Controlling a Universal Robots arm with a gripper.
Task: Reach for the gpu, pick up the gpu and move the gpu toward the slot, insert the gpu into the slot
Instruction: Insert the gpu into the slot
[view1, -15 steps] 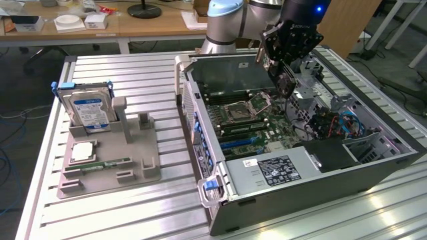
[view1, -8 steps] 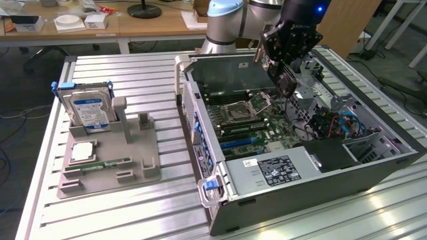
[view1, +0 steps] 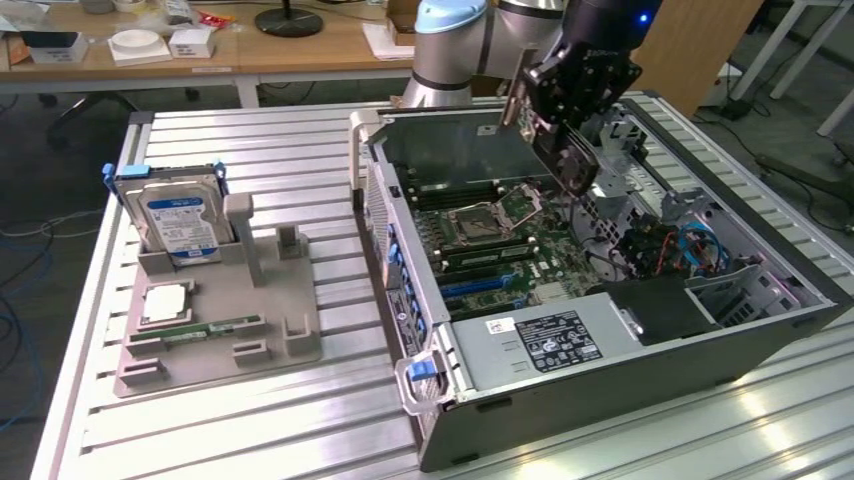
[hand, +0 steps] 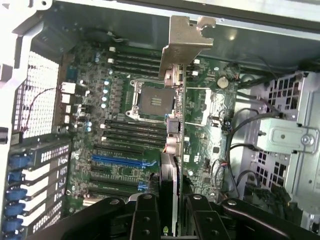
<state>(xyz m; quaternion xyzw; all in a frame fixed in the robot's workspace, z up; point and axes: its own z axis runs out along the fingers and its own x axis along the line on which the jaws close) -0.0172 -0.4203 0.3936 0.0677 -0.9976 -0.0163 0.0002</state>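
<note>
Slatted metal table (view1: 267, 430) in the foreground, bearing two main items.

On the exterior view's left: grey fixture (view1: 267, 345) carrying an upright blue-labelled hard drive (view1: 174, 215), a flat silver processor chip (view1: 163, 300) and a narrow green memory stick (view1: 214, 327).

On the exterior view's right: open computer case (view1: 601, 385), side panel off, green motherboard (hand: 100, 95) exposed inside. On the board: long blue slot (hand: 122, 161) toward the near end, black memory slots (hand: 135, 127), square silver CPU socket (hand: 152, 100) beyond.

Above the board's far part: black gripper (view1: 561, 125), jaws closed on the gpu (hand: 171, 172), one finger (hand: 145, 215) against each face of the card. Card held on edge, pale metal bracket (hand: 182, 37) at the end away from the wrist, apparently clear of the board and well apart from the slot.

Behind the case: pale robot arm (view1: 454, 40).

Farthest back: wooden desks (view1: 267, 55) with white boxes (view1: 140, 45).
</note>
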